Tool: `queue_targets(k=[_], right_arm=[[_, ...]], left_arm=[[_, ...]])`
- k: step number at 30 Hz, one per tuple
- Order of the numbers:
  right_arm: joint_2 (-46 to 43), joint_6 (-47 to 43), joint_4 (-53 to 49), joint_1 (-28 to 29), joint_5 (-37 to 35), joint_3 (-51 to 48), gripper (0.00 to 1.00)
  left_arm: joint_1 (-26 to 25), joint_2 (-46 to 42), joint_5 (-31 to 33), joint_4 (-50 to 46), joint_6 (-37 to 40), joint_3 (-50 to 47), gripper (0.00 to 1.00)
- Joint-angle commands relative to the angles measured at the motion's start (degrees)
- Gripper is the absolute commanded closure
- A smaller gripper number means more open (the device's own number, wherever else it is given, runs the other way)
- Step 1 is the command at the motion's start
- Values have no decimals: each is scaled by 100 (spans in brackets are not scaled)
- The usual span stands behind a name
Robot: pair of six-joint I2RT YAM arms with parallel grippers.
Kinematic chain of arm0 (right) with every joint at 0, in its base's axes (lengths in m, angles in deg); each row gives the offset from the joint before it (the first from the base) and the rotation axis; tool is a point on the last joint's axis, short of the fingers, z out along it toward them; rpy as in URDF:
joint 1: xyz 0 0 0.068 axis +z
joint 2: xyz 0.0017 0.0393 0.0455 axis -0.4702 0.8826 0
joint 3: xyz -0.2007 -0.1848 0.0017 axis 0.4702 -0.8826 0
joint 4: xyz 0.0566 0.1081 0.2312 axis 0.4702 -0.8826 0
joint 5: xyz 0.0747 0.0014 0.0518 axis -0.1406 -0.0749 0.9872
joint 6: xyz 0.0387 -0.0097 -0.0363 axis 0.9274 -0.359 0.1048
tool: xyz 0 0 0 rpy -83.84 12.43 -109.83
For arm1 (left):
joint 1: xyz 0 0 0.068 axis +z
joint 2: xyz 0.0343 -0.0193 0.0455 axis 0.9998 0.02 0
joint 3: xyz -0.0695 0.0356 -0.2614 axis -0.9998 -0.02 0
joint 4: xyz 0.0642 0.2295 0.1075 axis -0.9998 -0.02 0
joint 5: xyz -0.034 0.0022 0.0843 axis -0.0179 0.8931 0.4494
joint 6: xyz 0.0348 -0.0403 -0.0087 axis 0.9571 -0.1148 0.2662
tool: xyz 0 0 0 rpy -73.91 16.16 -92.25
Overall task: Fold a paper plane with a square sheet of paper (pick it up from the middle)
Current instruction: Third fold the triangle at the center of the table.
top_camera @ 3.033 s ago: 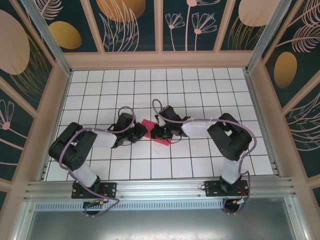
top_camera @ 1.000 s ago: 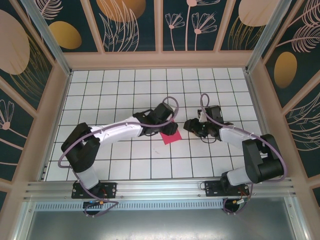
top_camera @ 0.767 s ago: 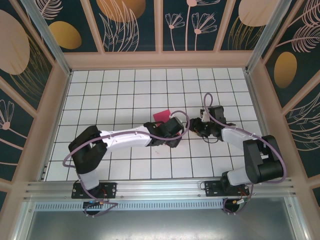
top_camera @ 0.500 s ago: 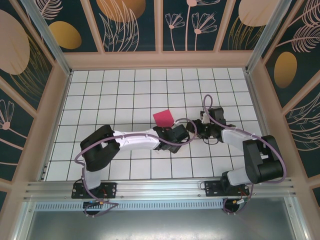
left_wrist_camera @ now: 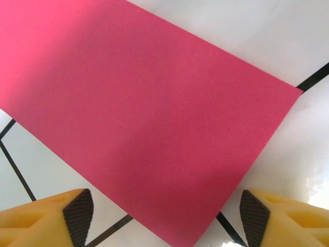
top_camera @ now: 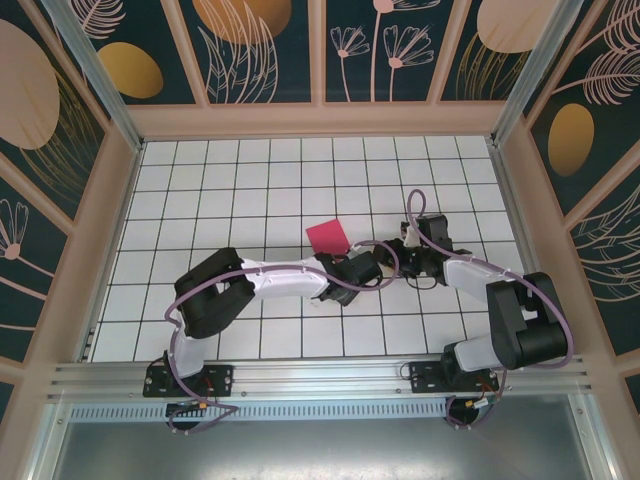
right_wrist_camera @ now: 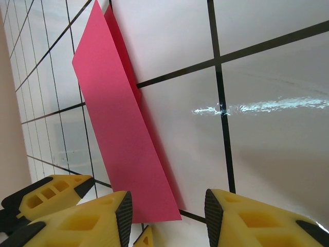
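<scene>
Thin magenta-pink square paper sheet (top_camera: 327,238): flat on white tiled table (top_camera: 200,180), just beyond both grippers. Two layers visible along one edge from right wrist, so apparently folded once.
Left gripper (left_wrist_camera: 165,218): fingers wide, empty, paper's near edge between the tips.
Right gripper (right_wrist_camera: 167,218): fingers partly apart, empty, just short of paper.
Step, judged: early fold, between grips.
Next: pinch one edge, align for following crease.

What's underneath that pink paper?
The paper lies flat on the white gridded table. From the right wrist, a second layer of it peeks out beneath one edge, so it looks folded. Anything else beneath is covered.
</scene>
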Motion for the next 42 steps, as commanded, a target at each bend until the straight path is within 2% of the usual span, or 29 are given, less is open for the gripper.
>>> queue_targets(k=[1, 11, 16, 18, 22, 26, 31, 35, 42], right_arm=[[-153, -14, 40, -7, 55, -98, 55], [-115, 28, 8, 136, -24, -43, 55], [-2, 56, 13, 275, -53, 63, 55], [70, 88, 97, 350, 11, 91, 55], [436, 144, 255, 533, 79, 277, 55], [832, 162, 392, 746, 95, 554, 55], [1157, 119, 390, 855, 45, 831, 56], [1391, 67, 460, 861, 191, 956, 56], [1680, 29, 560, 952, 483, 1111, 56]], left_arm=[[-15, 99, 450, -190, -3, 122, 30], [-15, -25, 542, 15, -117, 11, 72], [-10, -104, 624, 174, -169, -115, 86], [-9, -143, 670, 178, -210, -133, 85], [8, -477, 677, 480, -405, -443, 78], [264, -1040, 102, 1085, -753, -928, 73], [858, -1532, -694, 1650, -1096, -1384, 72], [1211, -1481, -1170, 1840, -1292, -1471, 72], [1422, -1430, -1677, 2165, -1602, -1620, 69]])
